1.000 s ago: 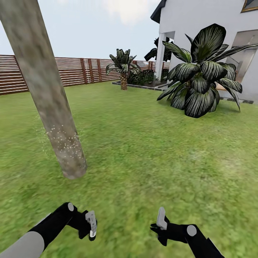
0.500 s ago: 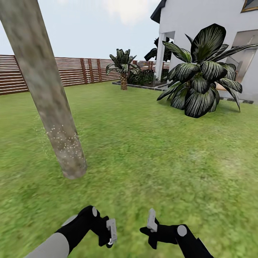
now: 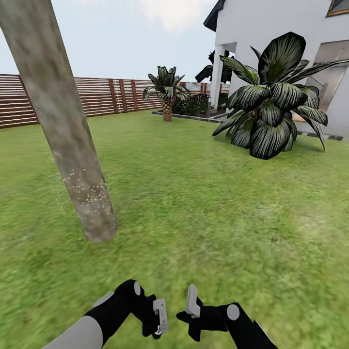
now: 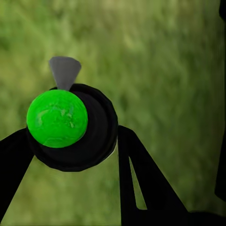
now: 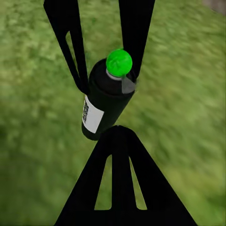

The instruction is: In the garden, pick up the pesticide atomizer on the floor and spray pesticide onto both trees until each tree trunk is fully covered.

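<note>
The left gripper (image 4: 70, 141) is clamping the pesticide atomizer (image 4: 70, 125) at lower centre; the right gripper (image 3: 191, 300), its state indeterminable, is sitting just beside it. Contact risks dislodging the bottle.

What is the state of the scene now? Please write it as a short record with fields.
left gripper: shut on the pesticide atomizer
right gripper: shut, holds nothing, close beside the left gripper
tree trunk: ahead on the robot's left, white specks on its lower part
floor: green grass under both grippers
</note>
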### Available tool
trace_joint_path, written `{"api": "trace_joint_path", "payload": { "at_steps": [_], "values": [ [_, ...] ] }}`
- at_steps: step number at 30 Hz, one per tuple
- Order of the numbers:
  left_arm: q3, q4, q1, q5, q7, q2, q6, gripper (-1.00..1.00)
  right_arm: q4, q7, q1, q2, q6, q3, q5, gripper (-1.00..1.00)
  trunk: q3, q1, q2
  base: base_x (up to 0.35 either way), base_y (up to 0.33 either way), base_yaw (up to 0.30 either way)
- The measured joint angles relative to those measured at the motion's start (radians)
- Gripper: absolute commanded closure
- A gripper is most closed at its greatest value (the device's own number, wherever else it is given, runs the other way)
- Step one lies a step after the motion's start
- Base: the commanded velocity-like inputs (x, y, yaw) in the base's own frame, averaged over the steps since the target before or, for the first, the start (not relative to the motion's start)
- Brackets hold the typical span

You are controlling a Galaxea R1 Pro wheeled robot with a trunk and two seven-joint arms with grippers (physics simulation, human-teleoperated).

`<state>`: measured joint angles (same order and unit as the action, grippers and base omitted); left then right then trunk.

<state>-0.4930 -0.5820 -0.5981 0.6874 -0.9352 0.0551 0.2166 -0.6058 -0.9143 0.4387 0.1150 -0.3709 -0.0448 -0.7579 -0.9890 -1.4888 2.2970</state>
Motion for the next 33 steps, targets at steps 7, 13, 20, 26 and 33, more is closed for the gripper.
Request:
{"api": "trace_joint_path", "payload": {
  "at_steps": [7, 13, 20, 26, 33],
  "values": [
    [-0.092, 0.001, 0.000, -0.007, -0.038, -0.001, -0.013, 1.00, -0.002, 0.000, 0.000, 0.000, 0.000, -0.001, 0.000, 1.00, 0.000, 0.000, 0.000, 0.000, 0.000, 0.000],
    [-0.094, -0.001, 0.000, -0.011, -0.043, 0.000, -0.013, 1.00, -0.002, 0.000, 0.000, -0.001, 0.000, -0.001, 0.000, 1.00, 0.000, 0.000, 0.000, 0.000, 0.000, 0.000],
    [-0.093, -0.001, 0.000, -0.037, -0.043, 0.012, -0.013, 1.00, -0.002, 0.000, 0.000, 0.000, 0.000, -0.001, 0.000, 1.00, 0.000, 0.000, 0.000, 0.000, 0.000, 0.000],
    [-0.091, -0.001, 0.000, -0.061, -0.036, 0.023, -0.013, 1.00, -0.002, 0.000, 0.000, -0.001, 0.000, -0.001, 0.000, 1.00, 0.000, 0.000, 0.000, 0.000, 0.000, 0.000],
    [-0.088, -0.010, 0.000, -0.090, -0.032, 0.028, -0.014, 1.00, -0.002, 0.000, 0.000, -0.001, 0.000, -0.001, 0.000, 1.00, 0.000, 0.000, 0.000, 0.000, 0.000, 0.000]
  ]
}}
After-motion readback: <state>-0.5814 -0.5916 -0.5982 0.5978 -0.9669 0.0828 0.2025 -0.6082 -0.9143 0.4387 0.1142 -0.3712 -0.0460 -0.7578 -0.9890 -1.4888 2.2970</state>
